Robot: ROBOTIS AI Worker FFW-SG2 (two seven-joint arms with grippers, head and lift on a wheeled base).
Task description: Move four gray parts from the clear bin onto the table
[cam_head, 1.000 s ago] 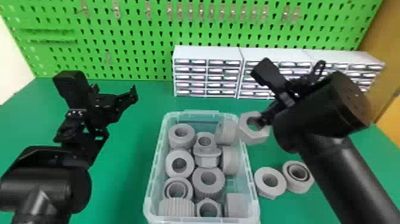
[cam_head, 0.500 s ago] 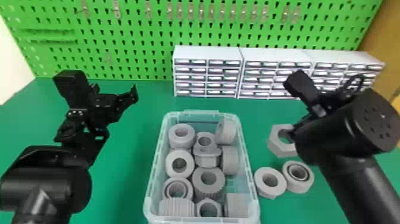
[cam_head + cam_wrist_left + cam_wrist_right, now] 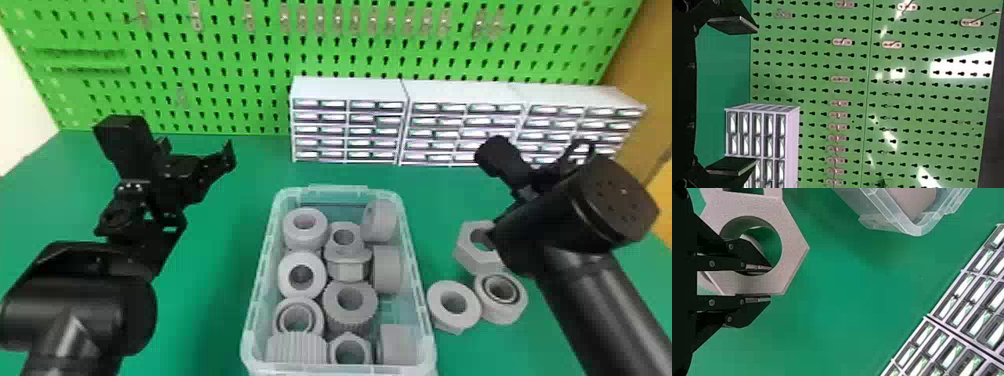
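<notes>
Right claw point(image 3: 537, 182) grips the hexagonal part point(image 3: 469, 252) right of the clear bin point(image 3: 416, 295), its forearm point(image 3: 600, 300) slanting inward. Left claw point(image 3: 222, 157) gapes left of the bin.

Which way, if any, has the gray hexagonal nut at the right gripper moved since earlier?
Yes: in the head view, the nut moved right, away from the clear plastic bin.
</notes>
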